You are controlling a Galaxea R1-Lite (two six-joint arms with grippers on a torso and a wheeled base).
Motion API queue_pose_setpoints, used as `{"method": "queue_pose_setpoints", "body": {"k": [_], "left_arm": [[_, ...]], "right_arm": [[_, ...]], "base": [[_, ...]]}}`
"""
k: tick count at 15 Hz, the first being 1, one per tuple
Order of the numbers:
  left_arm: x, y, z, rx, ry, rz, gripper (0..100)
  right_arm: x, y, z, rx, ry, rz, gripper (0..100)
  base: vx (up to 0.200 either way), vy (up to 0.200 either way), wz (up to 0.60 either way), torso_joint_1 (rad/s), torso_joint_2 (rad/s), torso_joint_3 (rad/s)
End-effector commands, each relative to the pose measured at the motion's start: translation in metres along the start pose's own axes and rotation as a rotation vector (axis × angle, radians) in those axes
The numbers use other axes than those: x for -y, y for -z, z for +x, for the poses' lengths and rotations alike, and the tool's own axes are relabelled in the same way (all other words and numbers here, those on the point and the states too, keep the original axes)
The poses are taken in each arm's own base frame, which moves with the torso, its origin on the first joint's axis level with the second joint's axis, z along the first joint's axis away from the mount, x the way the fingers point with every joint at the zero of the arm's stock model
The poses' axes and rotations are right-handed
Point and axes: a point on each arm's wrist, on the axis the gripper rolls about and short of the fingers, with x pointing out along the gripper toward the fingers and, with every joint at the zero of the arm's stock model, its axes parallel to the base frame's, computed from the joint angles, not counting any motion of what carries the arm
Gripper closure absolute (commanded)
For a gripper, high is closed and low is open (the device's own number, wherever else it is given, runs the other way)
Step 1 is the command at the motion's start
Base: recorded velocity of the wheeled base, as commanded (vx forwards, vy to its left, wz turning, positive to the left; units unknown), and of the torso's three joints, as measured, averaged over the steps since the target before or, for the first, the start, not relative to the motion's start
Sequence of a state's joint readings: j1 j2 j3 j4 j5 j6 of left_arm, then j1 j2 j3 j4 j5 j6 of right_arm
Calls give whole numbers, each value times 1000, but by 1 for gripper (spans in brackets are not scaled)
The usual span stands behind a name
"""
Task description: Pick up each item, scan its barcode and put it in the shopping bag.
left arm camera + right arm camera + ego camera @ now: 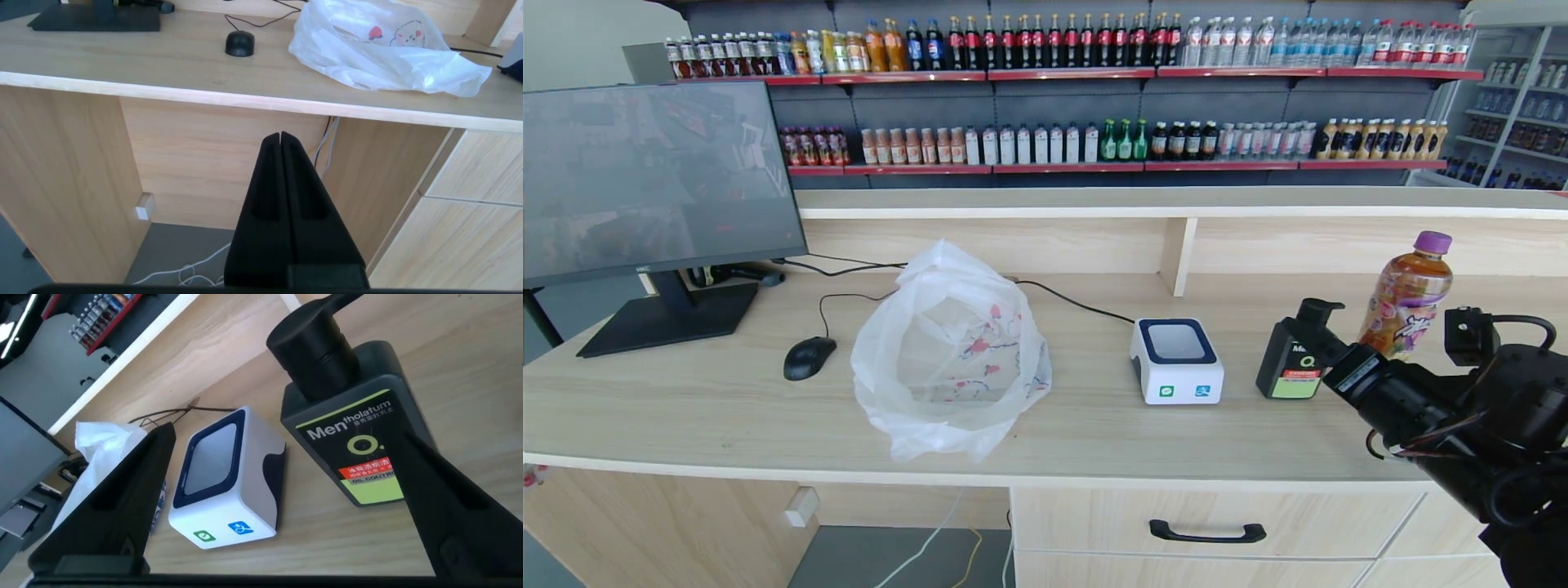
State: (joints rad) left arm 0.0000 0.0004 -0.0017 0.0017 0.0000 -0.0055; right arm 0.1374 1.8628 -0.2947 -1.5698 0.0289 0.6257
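Observation:
A black pump bottle [1290, 363] with a green and red label stands on the wooden counter [727, 400], right of the white barcode scanner [1176, 361]. Behind the pump bottle is an orange juice bottle [1409, 298] with a purple cap. A clear plastic shopping bag [952, 351] sits left of the scanner, its mouth upward. My right gripper [286, 437] is open, its fingers [106, 506] spread on either side of the pump bottle [351, 433] without touching it. My left gripper [280, 137] is shut and empty, low in front of the counter's front edge [245, 94].
A monitor [658, 180] and a black mouse [809, 357] with cables occupy the counter's left. A raised ledge with a divider [1178, 253] runs along the back. Drawers with a black handle [1207, 532] lie below. Drink shelves [1054, 143] fill the far wall.

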Motion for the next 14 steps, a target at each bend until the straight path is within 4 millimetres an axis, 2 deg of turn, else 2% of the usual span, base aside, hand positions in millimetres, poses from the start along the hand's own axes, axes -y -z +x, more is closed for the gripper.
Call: {"method": "queue_pose_setpoints", "body": {"k": [1, 14], "left_arm": [[0, 0, 0, 0, 0, -1, 100], [0, 0, 0, 0, 0, -1, 100]], "right_arm": [[0, 0, 0, 2, 1, 0, 0], [3, -9, 10, 47, -1, -5, 0]], "base": [[0, 0, 0, 0, 0, 0], [0, 0, 0, 0, 0, 0]]}}
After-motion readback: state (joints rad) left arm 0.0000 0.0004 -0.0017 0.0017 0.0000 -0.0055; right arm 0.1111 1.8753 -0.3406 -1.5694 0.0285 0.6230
